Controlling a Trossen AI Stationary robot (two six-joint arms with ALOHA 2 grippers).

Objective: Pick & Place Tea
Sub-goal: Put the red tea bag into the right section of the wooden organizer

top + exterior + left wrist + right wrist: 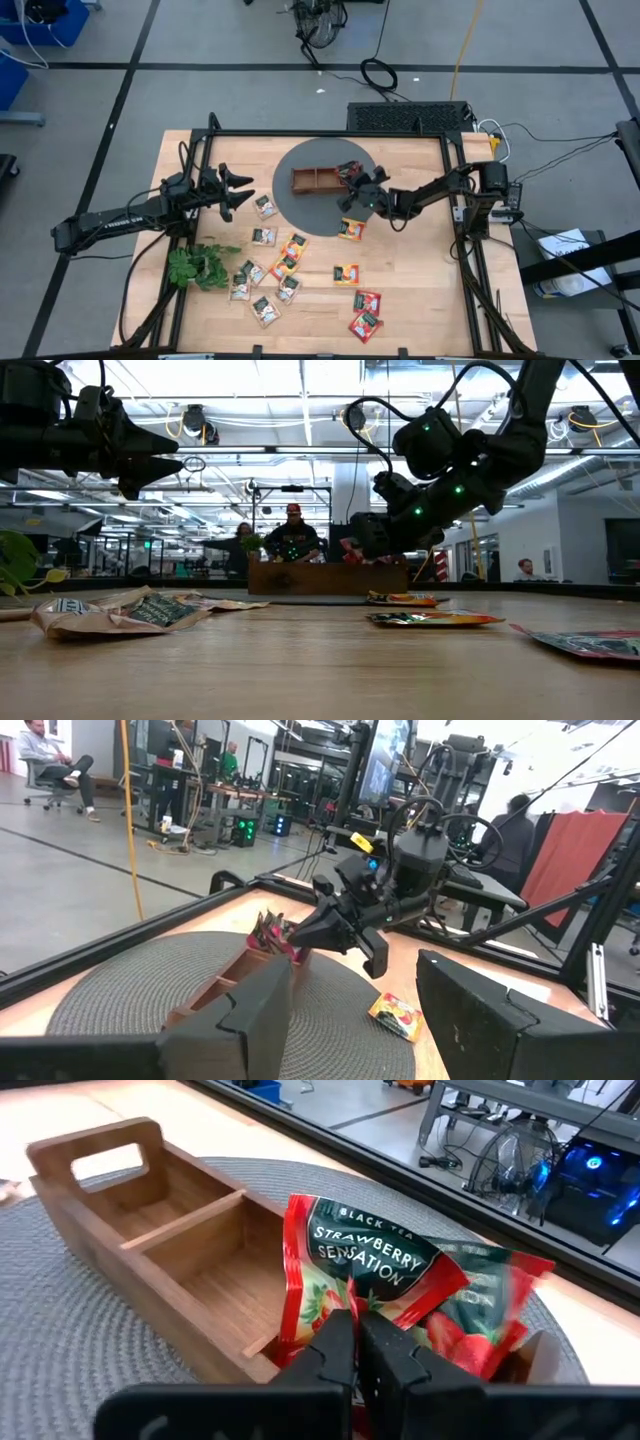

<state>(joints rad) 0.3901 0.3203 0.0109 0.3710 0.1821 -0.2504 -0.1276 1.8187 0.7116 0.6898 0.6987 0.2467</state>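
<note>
The left hand (243, 193) hovers above the wooden counter (420, 290) at the left edge of the round grey mat (318, 212), its fingers spread and holding nothing. Below it, near the counter's left front, lies a green leafy sprig (197, 266). Loose tea sachets are scattered over the counter in front of the mat: pale ones with dark green print (264, 236) nearest the left hand and down toward the front edge, orange-yellow ones (292, 247) in the middle, and red ones (366, 302) toward the right front.

On the mat stands the brown wooden tray (130, 1200) with three compartments and a cut-out handle at its end wall. In the right wrist view the two compartments farther from the right hand show bare wood. The compartment nearest that hand holds red strawberry sachets (372, 1265), standing on edge and crumpled together.

The right hand (356, 1345) is over that filled end of the tray, its fingers pressed together and pinching the lower edge of a red strawberry sachet. An orange-yellow sachet (351, 230) lies just beside the mat's rim, below the right hand.
</note>
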